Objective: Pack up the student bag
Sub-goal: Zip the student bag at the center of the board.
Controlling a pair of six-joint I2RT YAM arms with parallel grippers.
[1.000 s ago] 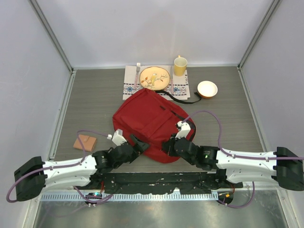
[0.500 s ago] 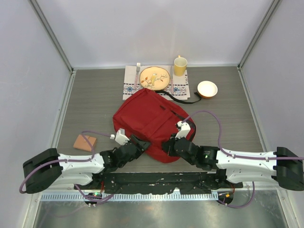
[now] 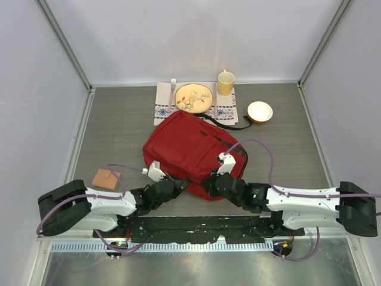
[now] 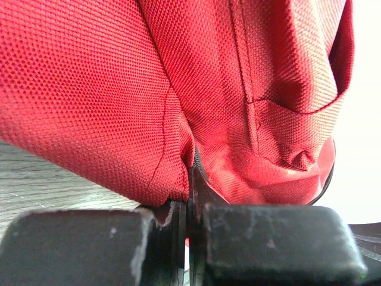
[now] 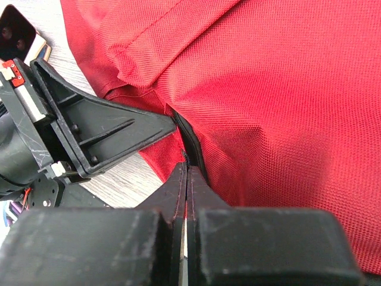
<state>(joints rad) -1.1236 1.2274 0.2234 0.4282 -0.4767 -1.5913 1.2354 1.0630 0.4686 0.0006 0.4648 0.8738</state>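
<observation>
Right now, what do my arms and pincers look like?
Both arms match: the left arm and right arm have white shells, black joints and black bases. A purple cable loops along each. The left pincer and right pincer are black, scuffed and blocky. A green light shows on the right arm.

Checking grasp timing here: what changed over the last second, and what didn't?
The left gripper reached in toward the student bag and its fingers closed on the bag's near edge. The right gripper stayed shut on that edge. The plate, cup, bowl and brown block did not move.
</observation>
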